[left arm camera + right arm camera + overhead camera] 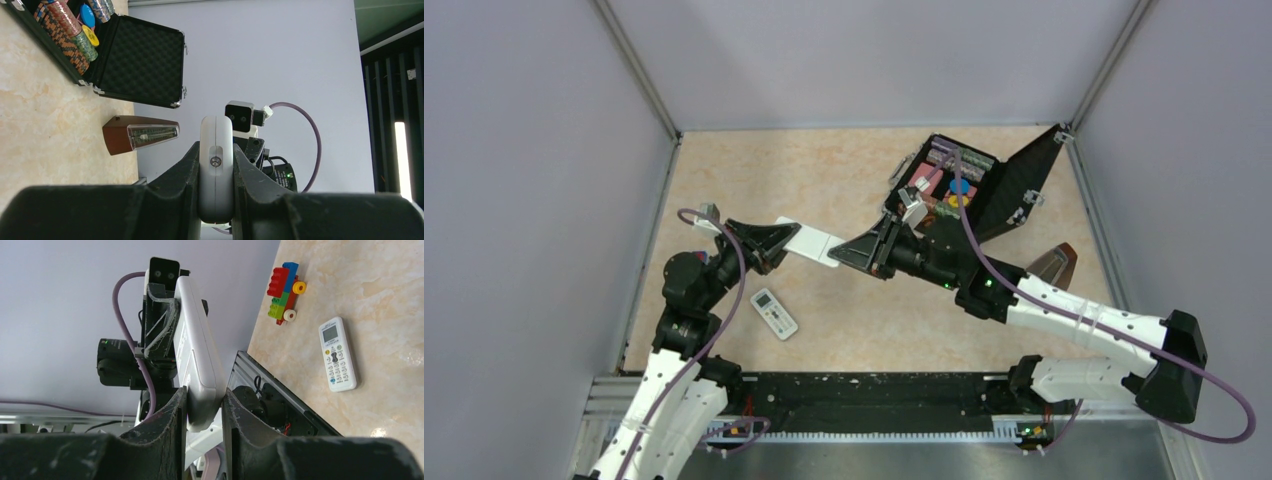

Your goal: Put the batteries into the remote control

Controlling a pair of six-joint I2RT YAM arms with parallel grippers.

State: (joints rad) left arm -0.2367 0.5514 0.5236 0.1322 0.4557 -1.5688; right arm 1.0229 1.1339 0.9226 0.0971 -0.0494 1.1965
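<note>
Left gripper (769, 243): pinching one end of remote control (812, 243).
Right gripper (864, 250): pinching the other end.
Risk: dropping it, from pulling two ways.

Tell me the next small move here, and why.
Probably open the right claw and back it off, leaving the left claw holding the remote. Both claws are clamped on opposite ends of it in mid-air, so neither is free to pick anything up.
</note>
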